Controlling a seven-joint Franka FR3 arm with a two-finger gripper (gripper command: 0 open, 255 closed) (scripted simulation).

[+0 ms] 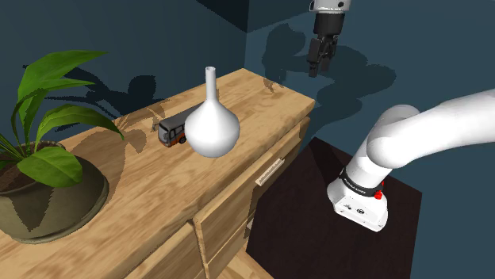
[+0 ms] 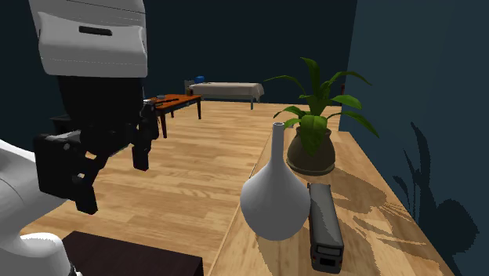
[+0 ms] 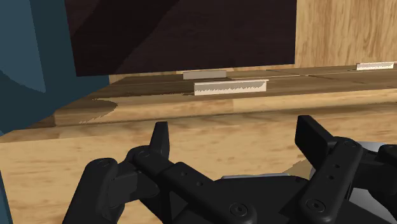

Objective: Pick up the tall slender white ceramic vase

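1. Looking down from the shoulder view, we see the white vase [image 1: 211, 127], round-bellied with a thin neck, standing upright on the wooden surface [image 1: 127, 194]. A toy bus [image 1: 170, 132] sits just beside it, and a potted plant [image 1: 47, 186] stands at the picture's left. The gripper [image 1: 320, 65] hangs in the air, well apart from the vase and to its upper right.
2. From the second exterior view, we find the gripper [image 2: 114, 171] at the picture's left, fingers spread and nothing between them. The vase [image 2: 274, 200] stands near the surface's [image 2: 376, 235] edge, with the bus [image 2: 324, 227] close at its side and the plant [image 2: 312, 145] behind.
3. Through the wrist view, we see the gripper [image 3: 235, 137] with both fingers [image 3: 160, 137] wide apart above wood drawer fronts that carry a pale handle [image 3: 229, 88].
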